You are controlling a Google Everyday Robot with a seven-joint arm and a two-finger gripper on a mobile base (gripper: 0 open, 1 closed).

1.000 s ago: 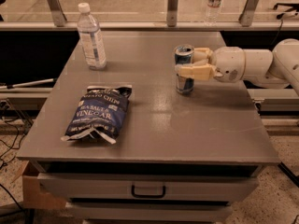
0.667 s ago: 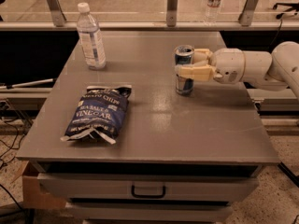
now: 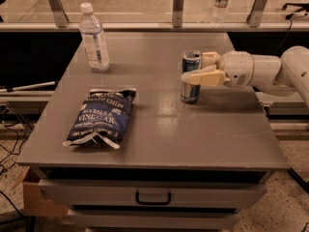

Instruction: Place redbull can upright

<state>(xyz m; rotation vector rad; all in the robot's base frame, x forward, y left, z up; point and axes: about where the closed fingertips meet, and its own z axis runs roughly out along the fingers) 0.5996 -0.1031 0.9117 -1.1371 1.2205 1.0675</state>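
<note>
The redbull can (image 3: 190, 92) stands upright on the grey table (image 3: 159, 129), right of centre. It is slim, silver and blue, with a silver top. My gripper (image 3: 194, 67) reaches in from the right and is opening around the can at mid-height. One cream finger (image 3: 202, 78) crosses the can's front and the other finger (image 3: 210, 58) sits behind it near the top. The can's base rests on the table top.
A clear water bottle (image 3: 94, 38) with a white cap stands at the back left. A blue bag of sea salt and vinegar chips (image 3: 100, 117) lies flat at the front left. A drawer with a handle (image 3: 153, 197) is under the table's front edge. Another bottle (image 3: 220, 4) stands beyond the railing.
</note>
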